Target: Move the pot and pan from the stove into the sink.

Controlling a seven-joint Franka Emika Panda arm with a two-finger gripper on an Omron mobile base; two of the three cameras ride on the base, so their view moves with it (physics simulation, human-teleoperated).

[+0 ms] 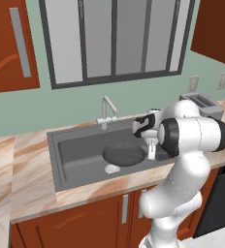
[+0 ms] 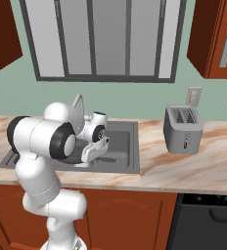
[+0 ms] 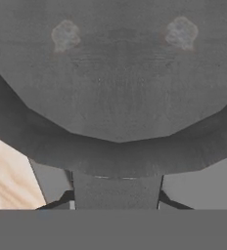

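The pan point(image 1: 123, 155) is a shallow dark grey round dish, low inside the sink point(image 1: 75, 145), level with the basin floor or just above it. My gripper point(image 1: 151, 151) reaches down at the pan's right side and is shut on its handle. In the hand view the speckled pan point(image 3: 115, 88) spreads out ahead, and its handle point(image 3: 116, 190) runs back between my gripper point(image 3: 115, 200). From the right base view my gripper point(image 2: 89, 155) hangs over the sink point(image 2: 127, 146). The pot and the stove are out of view.
A chrome faucet point(image 1: 107, 110) stands behind the basin. A small white object point(image 1: 112, 168) lies on the sink floor near the front wall. A steel toaster point(image 2: 183, 129) sits on the counter to the right. A dark appliance front point(image 2: 208, 219) is below the counter there.
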